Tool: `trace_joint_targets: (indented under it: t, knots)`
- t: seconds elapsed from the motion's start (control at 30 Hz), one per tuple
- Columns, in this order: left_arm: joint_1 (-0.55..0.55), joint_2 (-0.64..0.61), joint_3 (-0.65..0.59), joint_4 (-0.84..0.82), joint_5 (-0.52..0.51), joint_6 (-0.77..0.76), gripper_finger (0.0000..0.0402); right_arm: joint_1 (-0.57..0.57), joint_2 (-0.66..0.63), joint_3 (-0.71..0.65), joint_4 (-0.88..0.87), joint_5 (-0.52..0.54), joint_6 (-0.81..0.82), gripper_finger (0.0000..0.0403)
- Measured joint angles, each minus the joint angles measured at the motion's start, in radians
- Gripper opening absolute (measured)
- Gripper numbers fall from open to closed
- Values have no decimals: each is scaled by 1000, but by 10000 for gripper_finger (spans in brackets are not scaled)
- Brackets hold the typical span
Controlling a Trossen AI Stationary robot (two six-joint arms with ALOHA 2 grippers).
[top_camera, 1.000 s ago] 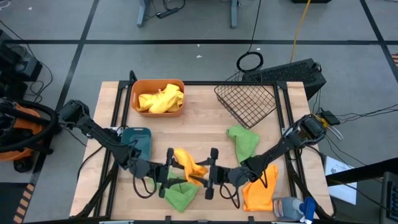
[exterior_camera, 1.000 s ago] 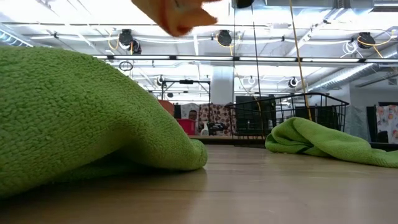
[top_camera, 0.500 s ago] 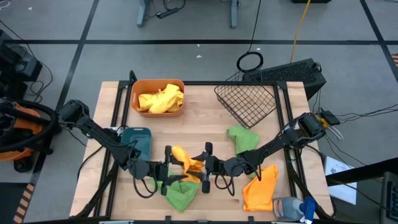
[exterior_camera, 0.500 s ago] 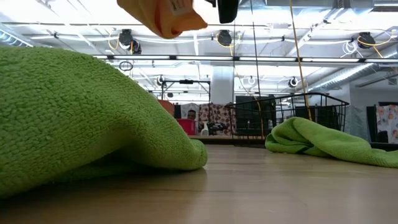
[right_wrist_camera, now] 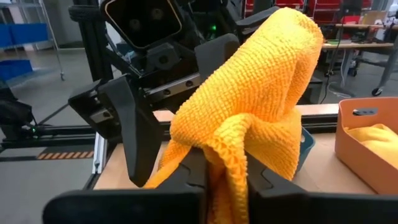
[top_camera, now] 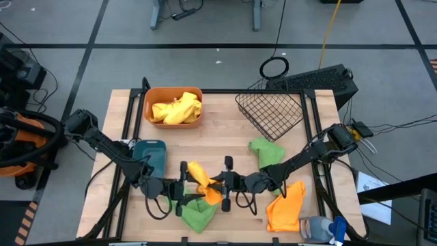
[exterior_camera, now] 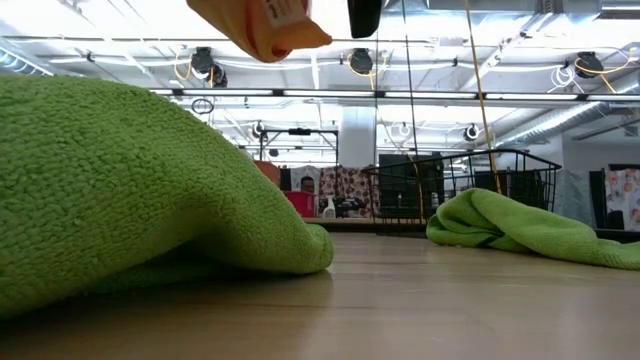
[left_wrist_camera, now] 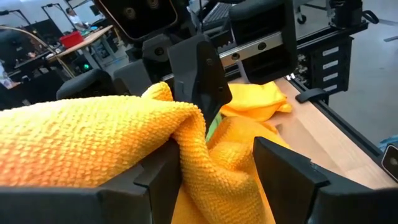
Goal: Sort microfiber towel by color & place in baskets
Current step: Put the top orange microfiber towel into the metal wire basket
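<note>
Above table [top_camera: 225,133], near green towel [top_camera: 198,215], left [top_camera: 184,179] gripper part open around limp yellow towel [top_camera: 203,183], right gripper pinches it; grabs bunched folds.

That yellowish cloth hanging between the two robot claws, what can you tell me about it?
The yellow-orange towel is a nubbly, looped microfiber cloth, bunched and folded rather than spread. It hangs above the table's front middle, over a green towel. The right gripper pinches a fold of it; the left gripper has cloth between its fingers too. A white label shows on its hanging end in the low view.
</note>
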Motion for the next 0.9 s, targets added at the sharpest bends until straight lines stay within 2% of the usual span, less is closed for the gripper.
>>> trace_joint_targets:
  t: [0.27, 0.57, 0.67, 0.9]
  knots:
    - [-47, -63, 0, -50, -45, -3, 206, 2, -1, 6, 5, -10, -33, 10]
    - [-95, -102, -1, -187, -68, -56, 206, 23, -46, -4, -131, 6, -28, 7]
    - [-113, -118, 2, -163, -78, -57, 206, 29, -58, -2, -166, 11, -26, 7]
    - [-136, -130, 1, -141, -183, -54, 206, 34, -90, 0, -165, 13, -46, 7]
